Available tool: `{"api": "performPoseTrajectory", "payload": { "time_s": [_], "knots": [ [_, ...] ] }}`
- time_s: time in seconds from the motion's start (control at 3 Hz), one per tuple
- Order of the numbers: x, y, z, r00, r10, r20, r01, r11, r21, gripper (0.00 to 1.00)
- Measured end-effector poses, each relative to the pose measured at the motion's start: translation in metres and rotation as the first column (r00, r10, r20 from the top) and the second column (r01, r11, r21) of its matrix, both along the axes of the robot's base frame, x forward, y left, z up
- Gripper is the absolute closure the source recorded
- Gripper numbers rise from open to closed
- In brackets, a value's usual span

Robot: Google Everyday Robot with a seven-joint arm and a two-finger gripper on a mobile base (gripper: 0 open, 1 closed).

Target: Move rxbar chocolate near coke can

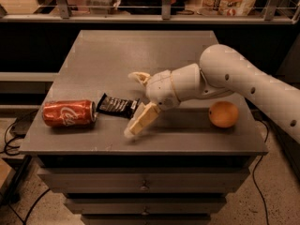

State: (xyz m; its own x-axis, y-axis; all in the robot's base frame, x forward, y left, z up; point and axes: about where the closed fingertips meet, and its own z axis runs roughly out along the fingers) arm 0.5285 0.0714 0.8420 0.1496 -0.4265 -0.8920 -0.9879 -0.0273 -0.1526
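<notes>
The coke can (pixel 69 113), red with white script, lies on its side at the front left of the grey table (pixel 140 50). The rxbar chocolate (pixel 117 106), a flat black wrapper with pale print, lies flat just right of the can, its left end almost touching the can's silver end. My gripper (pixel 133 104) is open just right of the bar. One finger (pixel 139 77) points back-left, the other (pixel 143 121) points front-left. Nothing is held between them.
A round orange fruit (pixel 223 114) sits on the table at the right, under my white arm (pixel 243 83). Drawers (pixel 140 184) run below the table front. A railing and shelves with packages stand behind the table.
</notes>
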Motion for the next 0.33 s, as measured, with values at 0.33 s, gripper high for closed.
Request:
{"api": "performPoseTrajectory", "payload": {
  "time_s": [0.33],
  "knots": [
    [0.0000,0.0000,0.0000,1.0000,0.000,0.000,0.000,1.000,0.000,0.00]
  ]
}}
